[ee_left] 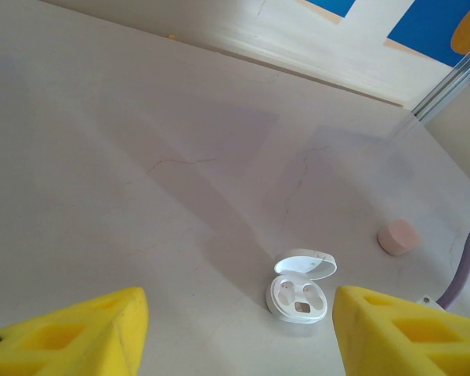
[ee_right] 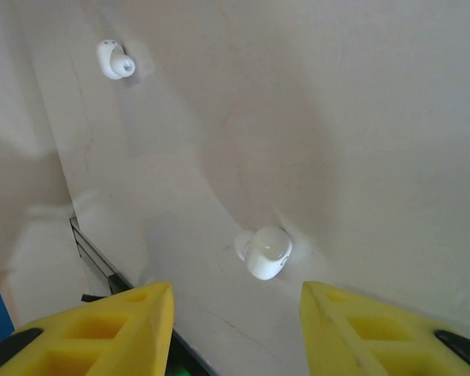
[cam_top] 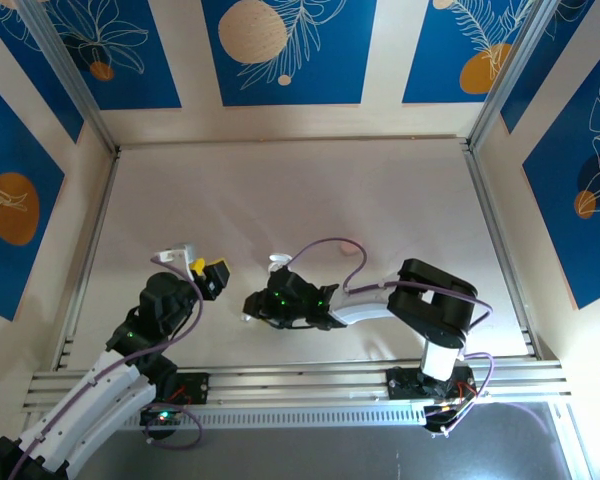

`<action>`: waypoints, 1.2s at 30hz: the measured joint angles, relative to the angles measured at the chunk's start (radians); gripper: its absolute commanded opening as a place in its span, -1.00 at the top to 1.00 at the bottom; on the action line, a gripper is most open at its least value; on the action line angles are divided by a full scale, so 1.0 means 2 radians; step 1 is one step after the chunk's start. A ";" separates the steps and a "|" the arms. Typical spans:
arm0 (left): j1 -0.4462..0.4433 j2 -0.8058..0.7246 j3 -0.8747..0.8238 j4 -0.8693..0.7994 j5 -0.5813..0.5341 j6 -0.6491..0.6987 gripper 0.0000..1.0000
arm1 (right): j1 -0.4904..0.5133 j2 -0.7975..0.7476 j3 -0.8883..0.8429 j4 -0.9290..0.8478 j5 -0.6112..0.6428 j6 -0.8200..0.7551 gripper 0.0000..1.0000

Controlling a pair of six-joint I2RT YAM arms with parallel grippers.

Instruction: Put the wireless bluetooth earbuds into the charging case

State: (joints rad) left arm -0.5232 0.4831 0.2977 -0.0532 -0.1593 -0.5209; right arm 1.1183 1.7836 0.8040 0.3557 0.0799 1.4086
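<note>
The white charging case [ee_left: 299, 291] lies on the table with its lid up and both wells empty; from above the charging case [cam_top: 278, 261] sits near the middle. My left gripper [ee_left: 239, 307] hovers before it, open, with nothing between its yellow fingers [ee_left: 78, 333]. One white earbud [ee_right: 262, 252] lies on the table just ahead of my right gripper [ee_right: 235, 298], which is open and empty. A second white earbud [ee_right: 113, 59] lies farther off at the upper left. From above, the right gripper [cam_top: 252, 305] is low over the near table and the left gripper higher, both to the left of the case.
A closed pale pink case [ee_left: 398, 236] rests beyond and to the right of the white case, near a purple cable [ee_left: 464, 270]. Aluminium rails [cam_top: 300, 378] run along the near table edge. Patterned walls [cam_top: 280, 50] close in the back and sides.
</note>
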 measured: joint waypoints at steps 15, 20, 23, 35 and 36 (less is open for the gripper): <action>0.001 -0.002 0.000 -0.007 0.000 0.000 -0.26 | -0.001 0.024 0.013 -0.002 0.009 0.028 0.41; 0.001 -0.002 0.000 -0.007 0.000 0.000 -0.27 | -0.003 0.034 0.014 -0.002 0.010 0.036 0.55; 0.001 -0.002 0.000 -0.007 0.000 0.000 -0.27 | -0.003 0.036 0.015 0.001 0.010 0.039 0.55; 0.001 -0.002 0.000 -0.007 0.000 0.000 -0.26 | -0.002 0.040 0.015 0.014 0.011 0.045 0.38; 0.001 -0.002 0.000 -0.007 0.000 0.000 -0.26 | -0.001 0.040 0.016 0.015 0.011 0.046 0.35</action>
State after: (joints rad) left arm -0.5213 0.4797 0.2977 -0.0673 -0.1593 -0.5209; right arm 1.1156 1.8629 0.8352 0.3866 0.1024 1.5005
